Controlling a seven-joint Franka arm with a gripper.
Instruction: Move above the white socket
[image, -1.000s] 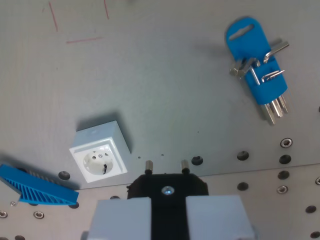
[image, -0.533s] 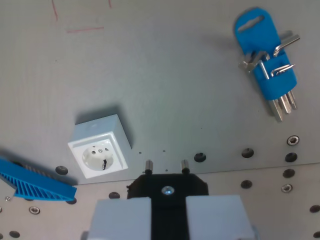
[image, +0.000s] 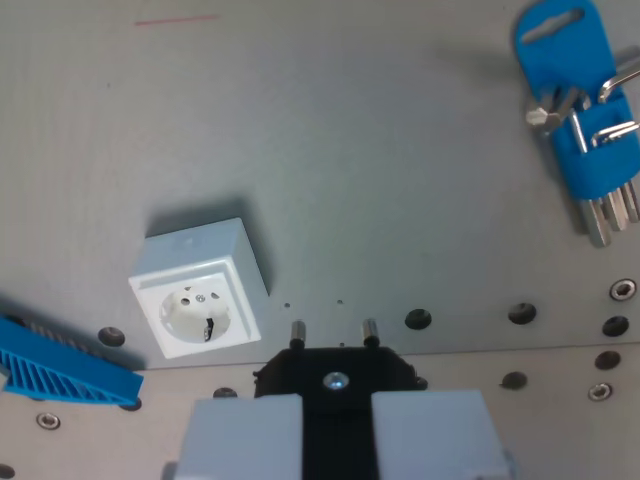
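The white socket (image: 198, 292) is a square box with a round face and two holes, lying on the grey table at the wrist view's lower left. My gripper (image: 334, 400) is at the bottom centre, shut on a black plug (image: 334, 368) whose two metal pins point up the picture. The socket lies to the left of the plug, apart from it. The pins hang above the grey table, just over a row of holes.
A blue holder with metal hex keys (image: 587, 120) lies at the upper right. A blue ribbed part (image: 55, 365) lies at the lower left edge, next to the socket. Rows of mounting holes (image: 520, 313) cross the lower table. A red pen line (image: 175, 19) marks the top.
The camera has moved: the whole scene has shifted. The socket sits slightly higher and left, the hex key holder has slid right and up, and the red marks have slid toward the top edge.
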